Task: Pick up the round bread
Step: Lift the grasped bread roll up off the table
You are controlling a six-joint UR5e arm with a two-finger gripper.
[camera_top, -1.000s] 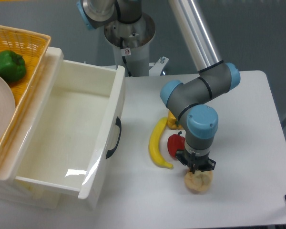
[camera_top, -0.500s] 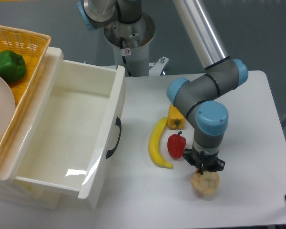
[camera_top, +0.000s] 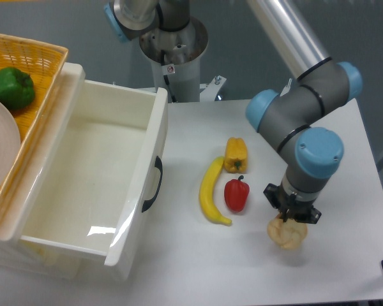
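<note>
The gripper [camera_top: 290, 220] points straight down with its fingertips sunk into the top of the round bread [camera_top: 287, 233], so the jaws look pinched on the bun — though the wrist housing hides the fingers themselves, and whether they have real purchase is a judgement, not something plainly seen. The bread sits directly beneath the jaws, lifted clear of the white table [camera_top: 345, 191]. Outward from the jaws, toward the tub, the red pepper [camera_top: 237, 194] stands near, apart from the bread; beyond it lies the banana [camera_top: 210, 191], and the yellow bell pepper [camera_top: 235, 155] stands farther off toward the arm's base. Well away on the same side is the open white tub [camera_top: 108, 185], with a wicker basket [camera_top: 32, 57] holding a green pepper [camera_top: 11, 87] past it. The step in hand appears to be the grasp and lift. The next move calls for a clean vertical rise, grip kept steady — the lumpy bun could slip or twist if squeezed off-centre.
</note>
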